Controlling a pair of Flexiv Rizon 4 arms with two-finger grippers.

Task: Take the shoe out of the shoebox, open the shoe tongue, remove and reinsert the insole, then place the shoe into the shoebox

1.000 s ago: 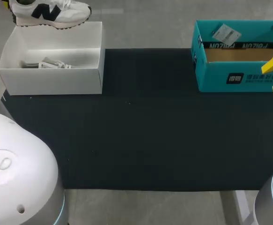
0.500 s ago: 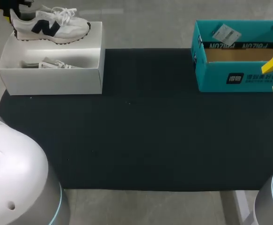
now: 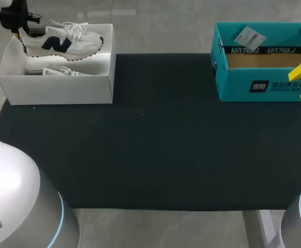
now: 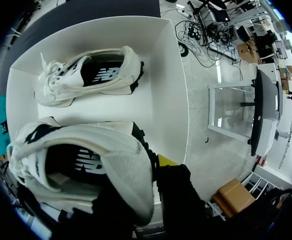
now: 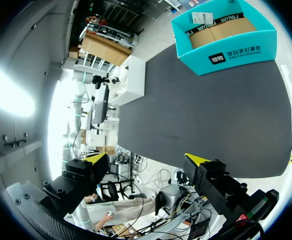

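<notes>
Shoe [image 3: 62,41] hangs by its heel, pinched in the left hand [image 3: 19,25], over the white shoebox [image 3: 57,90]. Best keep it level and clear of the second shoe [image 3: 62,71] lying inside. The right hand [image 5: 146,160] gapes wide, holding nothing.

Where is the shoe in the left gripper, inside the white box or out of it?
Out: the left gripper holds the shoe by its heel above the white box, where a second shoe lies inside.

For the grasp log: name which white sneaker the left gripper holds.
The raised white sneaker, pinched at its heel by the left gripper; the other sneaker lies inside the white cardboard shoebox.
</notes>
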